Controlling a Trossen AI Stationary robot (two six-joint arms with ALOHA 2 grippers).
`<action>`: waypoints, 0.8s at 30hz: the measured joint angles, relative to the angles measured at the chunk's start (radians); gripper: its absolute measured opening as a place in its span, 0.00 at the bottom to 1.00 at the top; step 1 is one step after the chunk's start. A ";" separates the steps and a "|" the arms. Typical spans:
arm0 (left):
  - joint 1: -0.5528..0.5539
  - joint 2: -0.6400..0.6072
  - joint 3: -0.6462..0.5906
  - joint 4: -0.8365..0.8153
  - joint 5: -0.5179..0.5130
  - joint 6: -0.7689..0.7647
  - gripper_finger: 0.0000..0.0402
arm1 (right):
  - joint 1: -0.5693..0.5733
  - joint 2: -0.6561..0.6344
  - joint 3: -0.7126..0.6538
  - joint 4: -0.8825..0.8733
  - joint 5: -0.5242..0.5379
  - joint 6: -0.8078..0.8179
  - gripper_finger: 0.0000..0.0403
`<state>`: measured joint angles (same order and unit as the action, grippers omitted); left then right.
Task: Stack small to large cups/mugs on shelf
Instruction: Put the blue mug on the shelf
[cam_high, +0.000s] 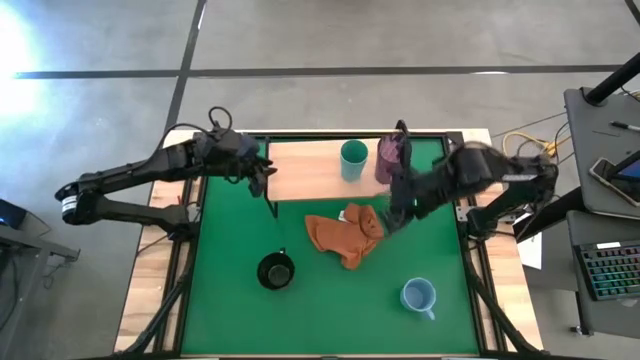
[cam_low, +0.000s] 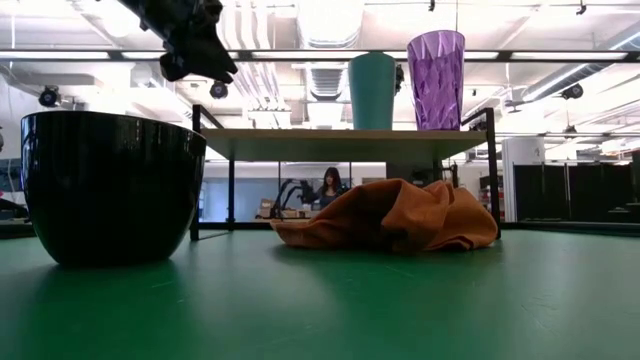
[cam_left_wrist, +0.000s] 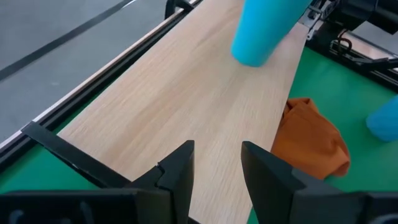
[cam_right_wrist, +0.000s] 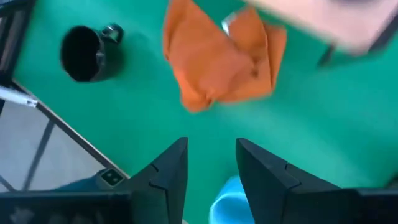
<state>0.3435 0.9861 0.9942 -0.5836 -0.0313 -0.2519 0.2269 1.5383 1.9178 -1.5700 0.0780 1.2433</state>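
Light blue mug (cam_high: 418, 295) lies near right gripper's (cam_high: 398, 214) empty, parted jaws.

- No readable txt, labels, brand names, nos. or signs were visible in any view; nothing legible on cups, shelf or arms.

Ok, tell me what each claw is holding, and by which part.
Nothing is held. The left claw is open above the shelf; the right claw is open above the green mat.
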 joint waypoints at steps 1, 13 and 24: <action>0.000 0.001 -0.001 0.000 0.004 0.005 0.29 | 0.031 0.000 -0.019 -0.001 0.002 0.070 0.32; 0.000 -0.007 -0.053 -0.002 0.109 0.108 0.29 | 0.389 0.006 -0.253 -0.001 0.002 0.802 0.33; 0.000 -0.008 -0.039 0.001 0.116 0.076 0.29 | 0.514 0.064 -0.376 0.002 -0.051 0.894 0.33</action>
<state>0.3439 0.9783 0.9555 -0.5824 0.0849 -0.1764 0.7405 1.6023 1.5419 -1.5676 0.0269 2.1371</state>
